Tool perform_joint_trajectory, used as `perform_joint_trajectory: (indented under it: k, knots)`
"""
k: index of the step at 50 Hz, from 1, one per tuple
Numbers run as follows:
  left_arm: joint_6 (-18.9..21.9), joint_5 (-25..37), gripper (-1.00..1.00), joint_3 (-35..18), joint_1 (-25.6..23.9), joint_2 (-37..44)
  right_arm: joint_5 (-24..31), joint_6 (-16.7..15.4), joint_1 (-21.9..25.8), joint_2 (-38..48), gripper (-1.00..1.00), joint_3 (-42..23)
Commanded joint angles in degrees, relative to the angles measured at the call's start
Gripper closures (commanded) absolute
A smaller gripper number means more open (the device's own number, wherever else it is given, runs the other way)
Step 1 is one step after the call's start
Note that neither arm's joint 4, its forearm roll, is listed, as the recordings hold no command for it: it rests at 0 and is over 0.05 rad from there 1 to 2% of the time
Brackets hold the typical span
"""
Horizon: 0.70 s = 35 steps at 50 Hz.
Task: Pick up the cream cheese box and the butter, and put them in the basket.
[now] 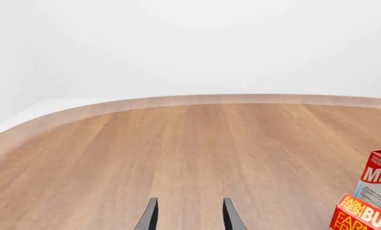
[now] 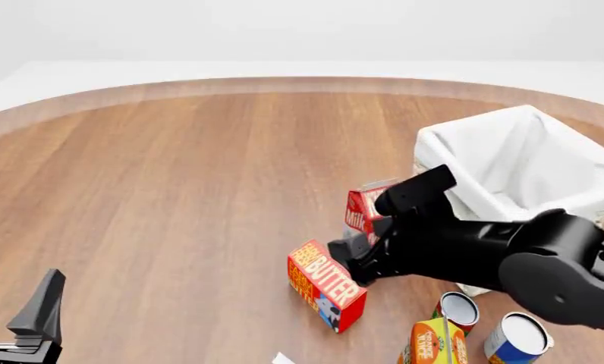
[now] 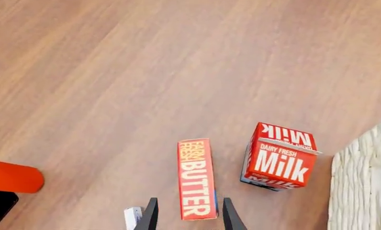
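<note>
The butter (image 2: 328, 284) lies flat on the wooden table, a red and orange carton with white letters; it also shows in the right wrist view (image 3: 197, 179) and the left wrist view (image 1: 363, 215). My right gripper (image 2: 350, 258) hovers just above it, open and empty, with its fingers either side of the carton's near end in the right wrist view (image 3: 188, 218). A small whitish box, seemingly the cream cheese box (image 3: 133, 215), shows only as a corner beside the butter, cut off at the front view's bottom edge (image 2: 281, 358). The basket (image 2: 514, 163) stands at the right. My left gripper (image 2: 14, 296) is open and empty at the near left (image 1: 189, 218).
A red and white milk carton (image 2: 361, 208) stands between butter and basket, partly behind my right arm (image 3: 280, 158). Two cans (image 2: 456, 309) (image 2: 520, 337) and an orange box (image 2: 434, 341) sit at the near right. A red-orange object (image 3: 12, 177) lies apart.
</note>
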Motion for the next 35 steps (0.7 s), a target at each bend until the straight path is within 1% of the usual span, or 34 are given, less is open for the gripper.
perform_joint_trajectory:
  k: [1, 6, 25, 26, 31, 35]
  knots:
    - [0.00, 0.00, -1.00, 0.00, 0.00, 0.00, -1.09, -0.32, -1.35, 0.14, -1.00, 1.99]
    - [0.00, 0.00, -1.00, 0.00, 0.00, 0.00, -1.93, -0.45, -1.81, 1.01, -1.00, 2.49]
    - [0.00, 0.00, -1.00, 0.00, 0.00, 0.00, -6.63, 1.82, -0.87, 5.92, -1.00, 3.59]
    - [0.00, 0.00, -1.00, 0.00, 0.00, 0.00, -6.14, 1.92, -0.79, 5.94, -1.00, 3.15]
    - [0.00, 0.00, -1.00, 0.00, 0.00, 0.00, -7.73, 2.36, -0.64, 7.38, -1.00, 3.71]
    - [0.00, 0.00, -1.00, 0.00, 0.00, 0.00, -7.78, 2.70, -0.43, 7.86, -1.00, 3.56]
